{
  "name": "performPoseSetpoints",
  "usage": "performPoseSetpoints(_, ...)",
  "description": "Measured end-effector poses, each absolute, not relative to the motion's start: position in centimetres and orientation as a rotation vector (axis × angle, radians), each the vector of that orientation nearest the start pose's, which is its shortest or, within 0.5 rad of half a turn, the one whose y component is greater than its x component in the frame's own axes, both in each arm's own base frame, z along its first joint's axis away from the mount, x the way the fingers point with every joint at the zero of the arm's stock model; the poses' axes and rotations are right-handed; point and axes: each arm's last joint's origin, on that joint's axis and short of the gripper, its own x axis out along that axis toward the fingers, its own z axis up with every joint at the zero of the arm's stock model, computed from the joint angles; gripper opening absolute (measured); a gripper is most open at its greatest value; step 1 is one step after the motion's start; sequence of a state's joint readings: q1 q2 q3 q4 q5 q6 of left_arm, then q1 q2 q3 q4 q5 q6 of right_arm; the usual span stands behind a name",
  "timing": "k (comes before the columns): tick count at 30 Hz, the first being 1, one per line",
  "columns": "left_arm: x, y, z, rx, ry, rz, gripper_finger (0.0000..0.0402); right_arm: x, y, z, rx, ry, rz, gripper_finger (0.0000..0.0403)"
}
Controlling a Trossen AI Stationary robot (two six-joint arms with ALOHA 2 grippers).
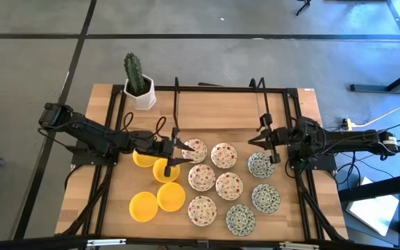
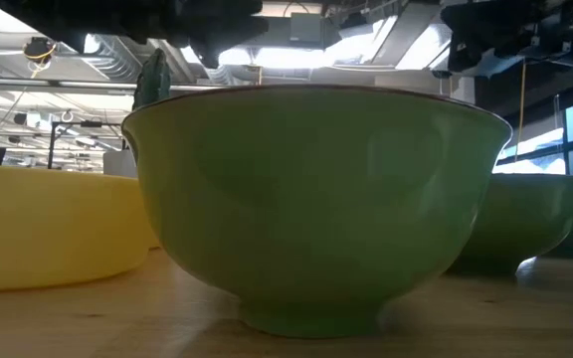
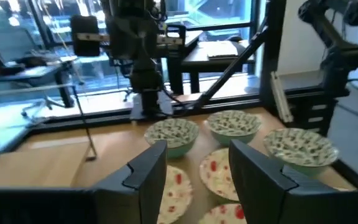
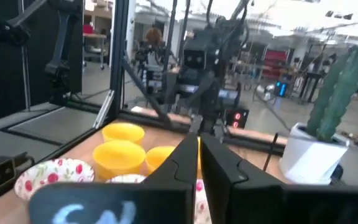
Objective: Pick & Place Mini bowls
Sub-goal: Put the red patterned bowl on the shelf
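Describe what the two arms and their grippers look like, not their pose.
Both arms are matte black, jointed segments with black cables looping alongside. The left gripper ends in two flat, angular dark jaws; the right gripper has the same blocky black jaws. The right arm carries a pale band near its base. No other markings are legible.

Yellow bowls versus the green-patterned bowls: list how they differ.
The yellow bowls are plain; the green-patterned bowls are plain green outside with a speckled pattern inside. The yellow bowls sit on the left arm's side, the green-patterned bowls on the right arm's side. Both are small, round and upright.
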State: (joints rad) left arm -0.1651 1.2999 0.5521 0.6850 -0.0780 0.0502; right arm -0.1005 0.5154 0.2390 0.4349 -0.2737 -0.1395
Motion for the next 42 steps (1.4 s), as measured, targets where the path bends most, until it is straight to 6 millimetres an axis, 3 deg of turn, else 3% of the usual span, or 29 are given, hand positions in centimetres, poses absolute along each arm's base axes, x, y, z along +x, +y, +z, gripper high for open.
performPoseSetpoints(7, 26.7, -5.5, 25.0, 0.033, -0.004, -0.125, 0.0166, 13.6, -0.6, 25.4, -0.128, -0.209, 0.148, 0.0021)
performPoseSetpoints(12, 27.5, -5.8, 27.4, -0.020, -0.034, -0.056, 0.0166, 13.6, -0.5, 25.1, -0.091, -0.191, 0.206, 0.0021)
performPoseSetpoints(17, 28.7, -5.9, 29.0, 0.007, 0.042, 0.005, 0.0166, 13.7, -0.5, 24.8, -0.095, -0.167, 0.205, 0.0021)
performPoseSetpoints(20, 29.8, -6.0, 28.9, 0.023, 0.083, 0.025, 0.0166, 13.7, -0.5, 24.8, -0.112, -0.169, 0.199, 0.0021)
performPoseSetpoints(28, 32.6, -7.5, 26.4, 0.011, 0.277, 0.037, 0.0170, 13.8, -0.4, 24.2, -0.029, -0.107, 0.214, 0.0038)
performPoseSetpoints(33, 34.4, -9.3, 27.3, -0.033, 0.439, 0.022, 0.0194, 13.8, -0.4, 23.6, -0.013, -0.039, 0.215, 0.0061)
performPoseSetpoints(37, 35.6, -10.5, 27.3, -0.014, 0.671, 0.042, 0.0221, 13.8, -0.4, 22.8, -0.009, 0.042, 0.215, 0.0074)
performPoseSetpoints(42, 36.6, -10.5, 27.4, 0.016, 0.823, 0.154, 0.0253, 13.8, -0.4, 22.6, -0.049, 0.053, 0.216, 0.0080)
